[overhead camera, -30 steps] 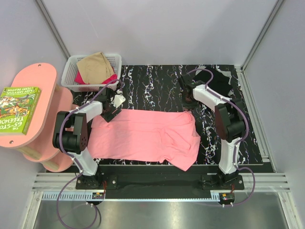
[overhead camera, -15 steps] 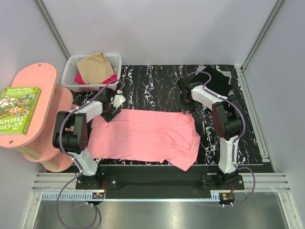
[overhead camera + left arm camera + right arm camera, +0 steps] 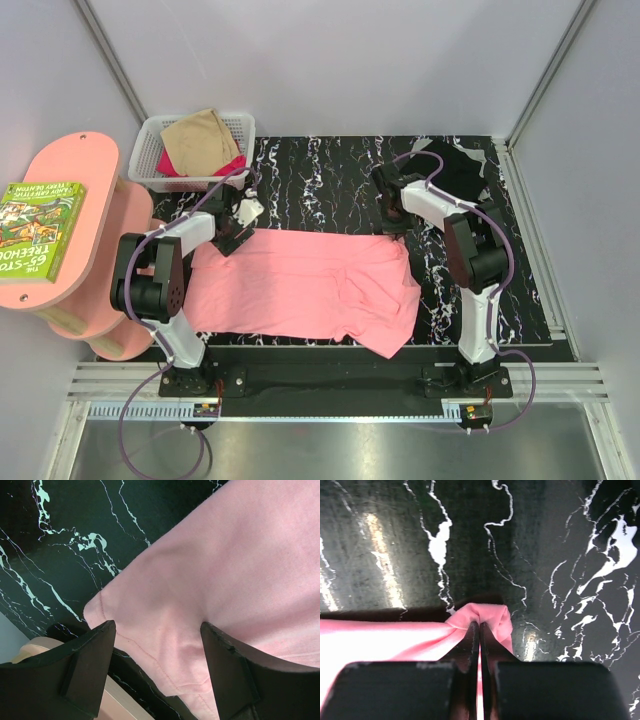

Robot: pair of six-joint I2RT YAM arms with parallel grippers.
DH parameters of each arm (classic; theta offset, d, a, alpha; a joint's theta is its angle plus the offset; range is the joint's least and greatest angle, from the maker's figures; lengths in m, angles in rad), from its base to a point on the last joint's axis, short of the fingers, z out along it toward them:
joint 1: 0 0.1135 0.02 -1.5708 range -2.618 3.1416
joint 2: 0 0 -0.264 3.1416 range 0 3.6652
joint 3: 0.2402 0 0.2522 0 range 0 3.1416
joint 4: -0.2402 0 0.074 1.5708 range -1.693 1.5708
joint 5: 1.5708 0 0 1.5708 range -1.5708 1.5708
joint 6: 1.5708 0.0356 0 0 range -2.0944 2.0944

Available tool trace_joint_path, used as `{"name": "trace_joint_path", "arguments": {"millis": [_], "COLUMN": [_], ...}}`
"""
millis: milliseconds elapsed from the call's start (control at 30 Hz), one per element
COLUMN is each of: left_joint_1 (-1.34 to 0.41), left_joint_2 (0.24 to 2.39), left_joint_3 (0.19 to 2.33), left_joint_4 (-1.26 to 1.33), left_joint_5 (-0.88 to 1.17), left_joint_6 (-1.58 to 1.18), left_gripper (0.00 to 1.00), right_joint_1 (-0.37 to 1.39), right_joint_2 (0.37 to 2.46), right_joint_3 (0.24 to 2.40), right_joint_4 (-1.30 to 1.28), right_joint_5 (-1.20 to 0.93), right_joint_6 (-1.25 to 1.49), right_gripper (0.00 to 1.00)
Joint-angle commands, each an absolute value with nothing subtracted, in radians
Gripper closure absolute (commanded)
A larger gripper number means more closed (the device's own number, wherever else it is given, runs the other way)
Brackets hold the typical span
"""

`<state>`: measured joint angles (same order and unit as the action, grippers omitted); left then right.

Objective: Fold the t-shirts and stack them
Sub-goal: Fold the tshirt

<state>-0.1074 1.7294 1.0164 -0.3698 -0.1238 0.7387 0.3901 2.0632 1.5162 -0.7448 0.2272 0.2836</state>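
Note:
A salmon pink t-shirt (image 3: 300, 285) lies spread across the black marbled table (image 3: 330, 180). My left gripper (image 3: 232, 235) is open over the shirt's far left corner; in the left wrist view (image 3: 157, 665) the pink cloth (image 3: 240, 580) lies between the two fingers, not pinched. My right gripper (image 3: 392, 228) is shut on the shirt's far right corner; in the right wrist view (image 3: 479, 627) a bunch of pink cloth (image 3: 487, 616) sticks out past the closed fingertips. A black t-shirt (image 3: 455, 168) lies at the back right. Tan (image 3: 200, 140) and magenta (image 3: 228, 166) shirts sit in the basket.
A white mesh basket (image 3: 156, 135) stands at the back left corner. A pink oval side table (image 3: 75, 215) with a green book (image 3: 38, 228) stands to the left. Grey walls close in the back and sides.
My right gripper has moved a little down and shut on the shirt's far right corner. The left arm has not moved.

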Motion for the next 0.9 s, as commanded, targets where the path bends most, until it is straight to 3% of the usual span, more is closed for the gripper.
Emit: {"name": "trace_joint_path", "arguments": {"millis": [0, 333, 500, 533, 600, 667, 867], "left_joint_1": [-0.092, -0.084, -0.084, -0.084, -0.086, -0.087, -0.103], "left_joint_2": [1.726, 1.741, 1.746, 1.746, 1.743, 1.724, 1.617], "left_joint_3": [0.983, 1.002, 1.025, 1.035, 1.051, 1.092, 1.209], "left_joint_4": [-0.382, -0.385, -0.39, -0.388, -0.393, -0.408, -0.489], "left_joint_5": [-0.132, -0.13, -0.124, -0.124, -0.124, -0.121, -0.109], "left_joint_6": [0.761, 0.759, 0.746, 0.742, 0.735, 0.721, 0.683], "left_gripper": [0.26, 0.26, 0.26, 0.26, 0.26, 0.25, 0.2], "right_joint_1": [0.351, 0.193, 0.192, 0.192, 0.192, 0.193, 0.255], "right_joint_2": [2.017, 2.019, 2.085, 2.094, 2.083, 2.036, 1.846], "right_joint_3": [1.482, 1.534, 1.71, 1.774, 1.824, 1.861, 1.783], "right_joint_4": [-0.753, -0.782, -0.871, -0.891, -0.926, -0.934, -0.948], "right_joint_5": [0.322, 0.344, 0.373, 0.373, 0.348, 0.315, 0.178], "right_joint_6": [0.284, 0.299, 0.273, 0.268, 0.268, 0.284, 0.357], "right_gripper": [1.0, 1.0, 0.84, 0.65, 0.59, 0.54, 0.55]}}
